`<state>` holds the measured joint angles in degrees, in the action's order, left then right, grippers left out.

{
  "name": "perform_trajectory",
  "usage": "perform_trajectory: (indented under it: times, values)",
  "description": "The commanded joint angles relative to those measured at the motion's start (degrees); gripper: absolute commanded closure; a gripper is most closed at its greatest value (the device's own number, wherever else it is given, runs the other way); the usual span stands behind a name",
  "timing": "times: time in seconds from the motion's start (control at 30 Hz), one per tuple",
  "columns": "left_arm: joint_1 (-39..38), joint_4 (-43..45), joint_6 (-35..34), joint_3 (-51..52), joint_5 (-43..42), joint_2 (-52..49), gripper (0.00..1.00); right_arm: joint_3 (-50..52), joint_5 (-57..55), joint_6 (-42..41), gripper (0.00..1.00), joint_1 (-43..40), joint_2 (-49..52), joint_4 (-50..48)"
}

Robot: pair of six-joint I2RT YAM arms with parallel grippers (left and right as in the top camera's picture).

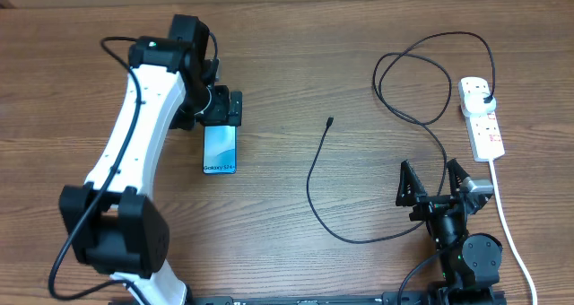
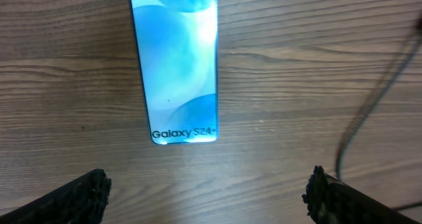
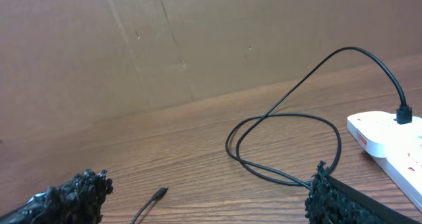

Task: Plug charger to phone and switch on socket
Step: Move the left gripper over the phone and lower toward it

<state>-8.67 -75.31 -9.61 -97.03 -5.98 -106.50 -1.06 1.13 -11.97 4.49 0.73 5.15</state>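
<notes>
A: Bench (image 1: 287,63) first. Wood grain. What is the biggest thing over it?

B: The left arm (image 1: 134,135), white and black, reaching from the near-left corner toward the far edge. After that the charger (image 1: 314,175): a thin black cable looping across the right half, with one coil near the far edge.

A: And its ends?

B: The black plug (image 1: 485,96) stands in the socket (image 1: 482,117). The socket is a white strip with red marks lying along the right edge toward the far-right corner. Its white cord (image 1: 507,215) runs to the near edge.

A: Phone?

B: The phone (image 1: 220,148) lies flat left of centre, its blue screen up and lit, well apart from the cable.

A: Grippers?

B: The left gripper (image 2: 208,194) is at the phone's far end, spread wide and holding nothing. The right gripper (image 1: 437,184) is by the near edge on the right, also splayed and empty, with the cable passing beneath it.

A: Smallest item?

B: The connector tip (image 1: 330,121), lying loose on bare wood mid-bench, between phone and socket.
</notes>
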Motion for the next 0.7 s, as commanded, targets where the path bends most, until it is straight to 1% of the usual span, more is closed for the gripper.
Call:
perform_trajectory:
  times: [0.0, 0.1, 0.4, 0.67]
  values:
    - [-0.04, 0.63, -2.27, -1.36, 3.08, -3.34, 0.04, 0.61, 0.00, -0.20, 0.00, -0.28, -0.57, -0.42]
    - [-0.04, 1.27, -3.61, -1.36, 5.05, -5.49, 0.04, 0.61, 0.00, -0.20, 0.00, -0.28, -0.57, -0.42]
    - [-0.04, 3.50, -3.76, -0.98, 4.92, -10.54, 0.03, 0.61, 0.00, -0.20, 0.00, -0.28, -0.57, -0.42]
    - [-0.04, 9.49, -4.11, 2.49, 3.91, -11.15, 0.00, 0.61, 0.00, -0.20, 0.00, -0.28, -0.57, -0.42]
